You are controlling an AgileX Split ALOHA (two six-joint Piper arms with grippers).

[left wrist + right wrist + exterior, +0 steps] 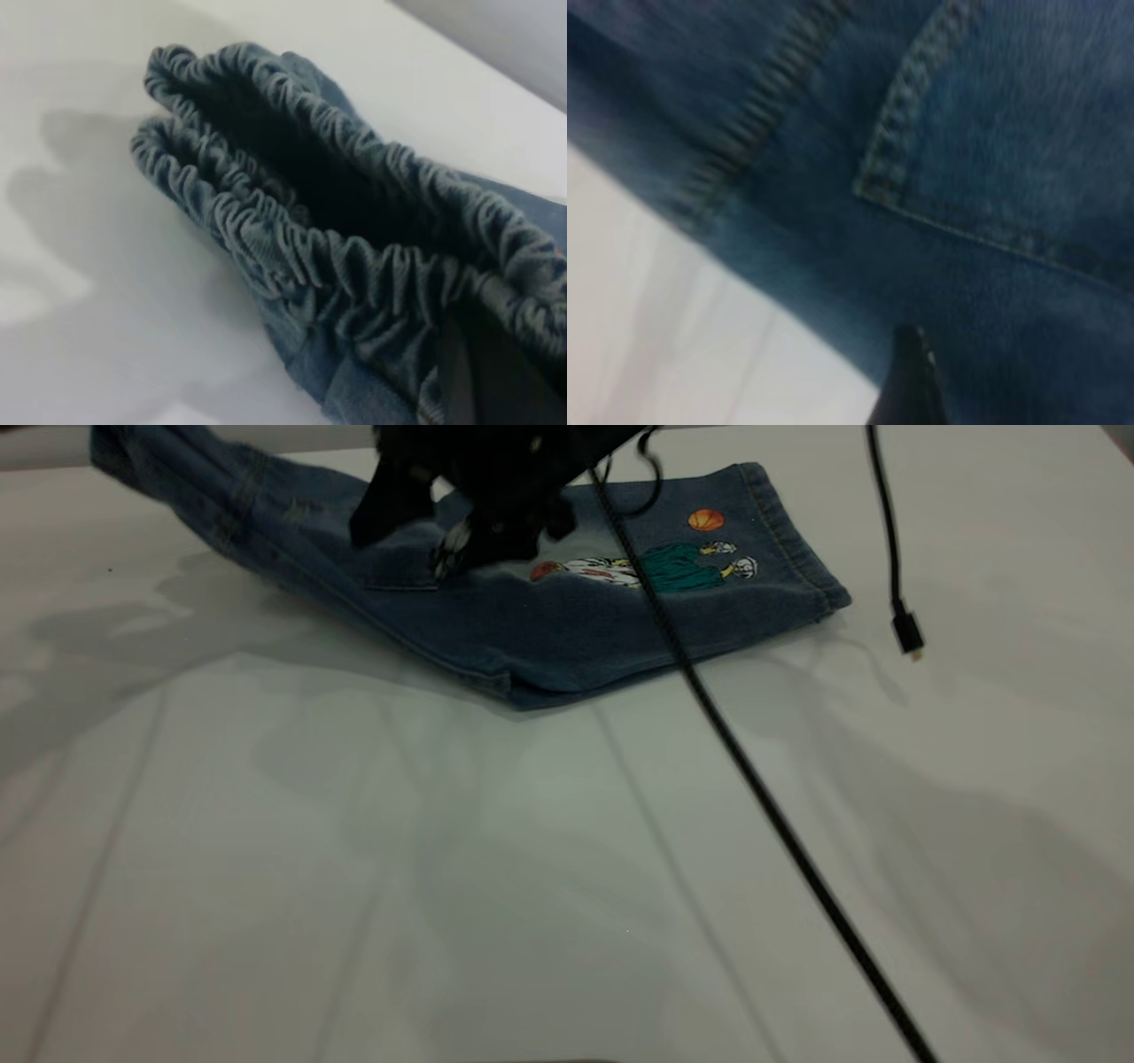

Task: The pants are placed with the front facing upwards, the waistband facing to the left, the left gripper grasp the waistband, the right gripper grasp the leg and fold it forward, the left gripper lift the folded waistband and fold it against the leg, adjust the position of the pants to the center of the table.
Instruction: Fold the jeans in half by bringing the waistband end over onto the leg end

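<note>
Pants [549,620] lie folded lengthwise on the table [354,868], toward its far side, back face up: cartoon print [656,567] and back pocket [1028,150] both show. The fold edge is the pants' nearer long edge. The leg [744,593] lies flat to the right of the print, stitched hem square and clear of everything.

Left of the print the denim rises off the table toward the upper-left corner of the exterior view. My left wrist view shows the waistband [337,257], ruffled and gaping, hanging above the white surface. A dark fingertip [478,372] of my left gripper presses its gathered edge; how wide the jaws stand, I cannot tell.

My right gripper [461,545] sits over the pants just left of the print, one fingertip [908,381] near the pocket corner; its opening also unreadable.

Loose cable [753,779] crosses the leg and the wide bare table nearer than the pants.
</note>
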